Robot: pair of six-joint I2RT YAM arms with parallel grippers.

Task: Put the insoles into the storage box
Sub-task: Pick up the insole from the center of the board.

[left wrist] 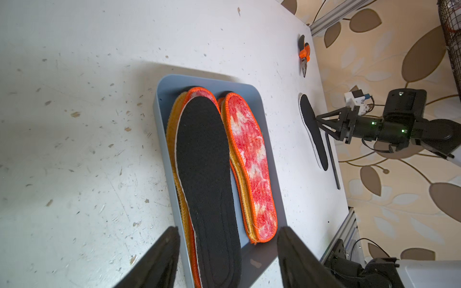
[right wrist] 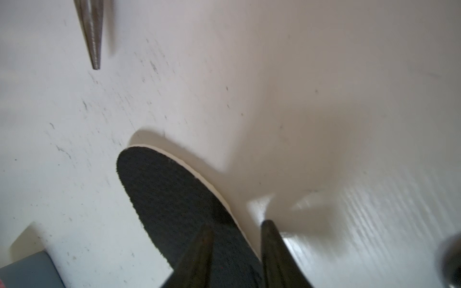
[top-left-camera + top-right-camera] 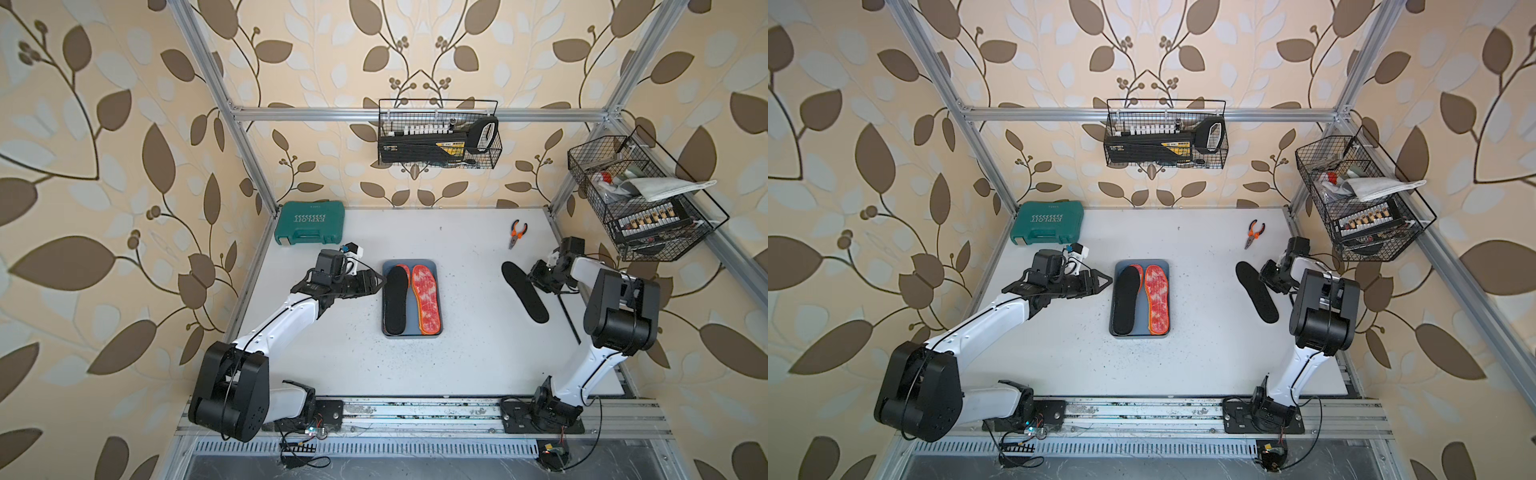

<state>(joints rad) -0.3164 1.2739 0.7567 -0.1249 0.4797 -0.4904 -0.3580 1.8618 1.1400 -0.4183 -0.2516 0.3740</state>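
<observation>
In a top view a white, scuffed desk [image 3: 457,365] stands inside an aluminium frame [image 3: 311,113], with leaf-patterned wallpaper all round; a green case [image 3: 311,222] and pliers [image 3: 516,233] lie at the back, and wire baskets [image 3: 438,137] hang above. The storage box [image 3: 411,335] lies mid-desk, holding a black insole [image 3: 395,303] beside a red-white insole [image 3: 427,303]; a loose black insole [image 3: 525,299] lies well apart, near the right edge.

The left wrist view shows the left fingers [image 1: 169,251] spread wide and empty over one end of the box, where the insoles lie stacked, with mustard edges showing beneath.

The right wrist view shows the right fingers [image 2: 197,254] set narrow, astride the loose black insole's edge; I cannot tell whether they pinch it.
</observation>
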